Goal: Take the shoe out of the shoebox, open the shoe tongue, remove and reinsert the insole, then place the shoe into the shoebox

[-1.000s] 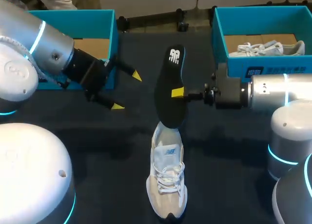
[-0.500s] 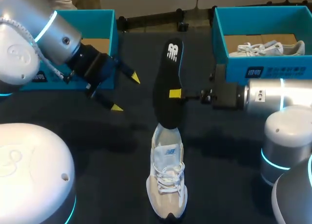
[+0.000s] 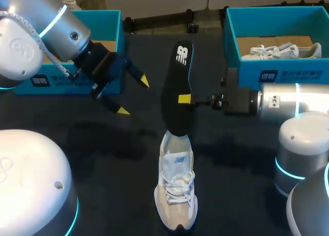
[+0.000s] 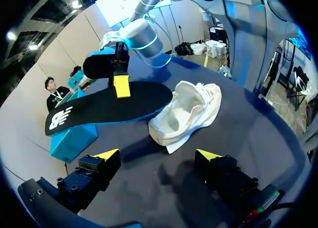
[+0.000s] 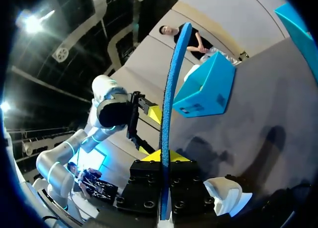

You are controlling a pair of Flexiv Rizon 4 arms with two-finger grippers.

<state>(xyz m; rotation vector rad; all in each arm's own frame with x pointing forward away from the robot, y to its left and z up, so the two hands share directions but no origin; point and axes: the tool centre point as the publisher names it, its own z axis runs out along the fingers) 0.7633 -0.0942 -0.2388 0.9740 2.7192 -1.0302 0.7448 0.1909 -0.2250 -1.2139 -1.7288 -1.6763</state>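
While the dark table [image 3: 103, 159] holds a white shoe [image 3: 176, 195] on its sole, the black insole [image 3: 177, 71] hangs with one end over the shoe's opening, pinched by the right gripper [image 3: 186, 98]. The left gripper [image 3: 133, 96] hangs nearby, fingers spread wide, holding nothing.

Tabletop [image 3: 118, 195]: one, black, matte, plain surface without markings; spans the head view side to side; soft diffuse shadows lie on it.
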